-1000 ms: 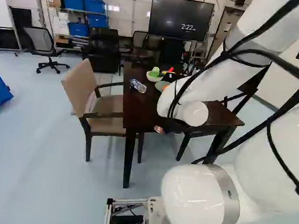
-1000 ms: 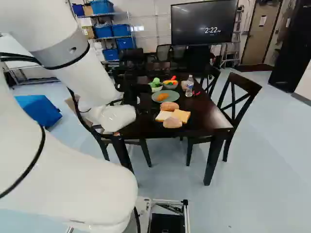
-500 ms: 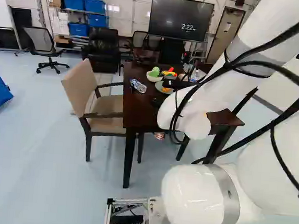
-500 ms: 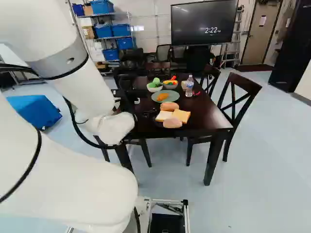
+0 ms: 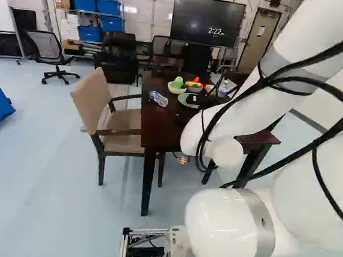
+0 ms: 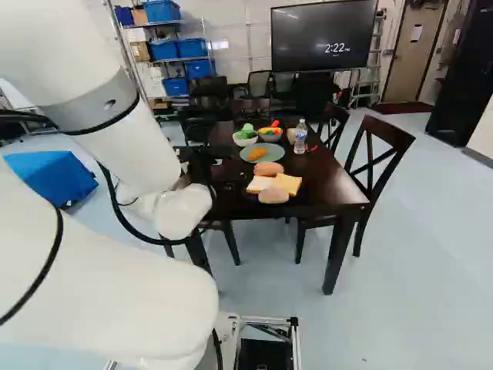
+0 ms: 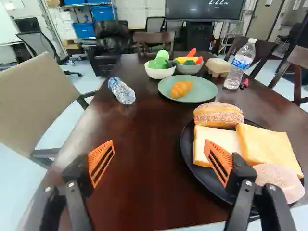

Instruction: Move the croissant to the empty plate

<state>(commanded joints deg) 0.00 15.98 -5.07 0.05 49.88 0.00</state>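
Beige upholstery covers the armchair [image 7: 38, 96] drawn up to the dark wooden table [image 7: 144, 202]. Next along, a clear plastic bottle [image 7: 121, 90] lies on its side. Then comes the black gripper [image 6: 204, 154], its claw spread wide, orange pads [image 7: 102, 161] apart and nothing held. Beyond it I see a white bowl [image 7: 160, 74] of green vegetables and, right beside that, a grey bowl [image 7: 189, 70] with red and yellow ones. Just in front of the bowls sits the golden croissant [image 7: 180, 89], on the green plate [image 7: 207, 91], well ahead of the claw. An egg carton [image 7: 218, 66] stands near. Closer, a black plate [image 7: 188, 161] carries two bread slices [image 7: 216, 137] and two rolls [image 7: 219, 115]. Farthest right, a capped water bottle [image 7: 238, 70] stands upright.
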